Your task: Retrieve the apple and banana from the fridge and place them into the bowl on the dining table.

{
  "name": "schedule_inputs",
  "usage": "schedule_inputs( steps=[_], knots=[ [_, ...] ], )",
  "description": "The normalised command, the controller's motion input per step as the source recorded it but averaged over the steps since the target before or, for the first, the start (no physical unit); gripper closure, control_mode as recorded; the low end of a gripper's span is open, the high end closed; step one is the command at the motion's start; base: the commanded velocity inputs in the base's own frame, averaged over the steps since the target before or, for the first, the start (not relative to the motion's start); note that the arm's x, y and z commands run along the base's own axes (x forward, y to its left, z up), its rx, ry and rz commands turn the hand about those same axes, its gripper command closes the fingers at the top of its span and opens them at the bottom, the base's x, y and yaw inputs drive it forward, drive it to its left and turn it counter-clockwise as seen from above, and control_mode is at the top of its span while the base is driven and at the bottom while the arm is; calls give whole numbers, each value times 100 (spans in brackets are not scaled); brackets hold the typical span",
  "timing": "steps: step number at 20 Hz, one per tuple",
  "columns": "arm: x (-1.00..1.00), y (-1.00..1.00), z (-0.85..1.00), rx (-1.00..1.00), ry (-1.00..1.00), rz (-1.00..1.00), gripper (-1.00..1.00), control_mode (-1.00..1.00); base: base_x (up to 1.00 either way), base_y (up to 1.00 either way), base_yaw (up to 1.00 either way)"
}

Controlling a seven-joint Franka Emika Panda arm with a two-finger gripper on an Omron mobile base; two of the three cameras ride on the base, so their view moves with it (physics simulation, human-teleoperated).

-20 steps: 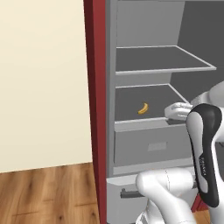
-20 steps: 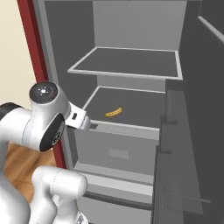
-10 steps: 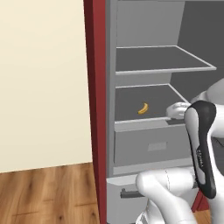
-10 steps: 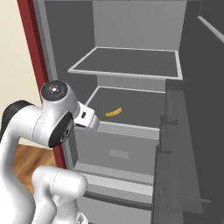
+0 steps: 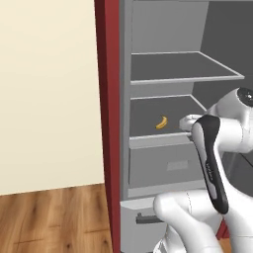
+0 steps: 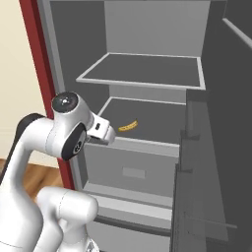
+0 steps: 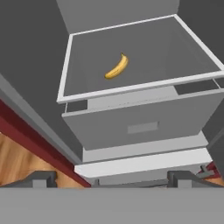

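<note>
The fridge stands open, grey inside. The banana, a small yellow-orange crescent, lies alone on the middle shelf above the drawer; it also shows as the banana and the banana. My gripper hangs open in front of the drawer, below and short of the banana, with its fingertips far apart and nothing between them. The hand sits at the shelf's front left corner. The apple, the bowl and the dining table are out of view.
A dark red panel frames the fridge's left side, with a cream wall and wooden floor beyond. The open fridge door stands at the right. An upper shelf lies above the banana's shelf, a grey drawer below.
The arm has swung up and the hand has edged closer to the shelf's front edge, toward the banana. The banana has not moved.
</note>
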Motion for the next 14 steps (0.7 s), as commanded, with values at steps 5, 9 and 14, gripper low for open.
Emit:
schedule_inputs(
  steps=[5, 9, 14],
  knots=[
    [73, -3, -11, 2, 0, 0, -100, -100, 0, 0, 0],
    [61, -16, -21, 3, 2, 1, -100, -100, 0, 0, 0],
    [48, -12, -35, 2, 2, 0, -100, -100, 0, 0, 0]
  ],
)
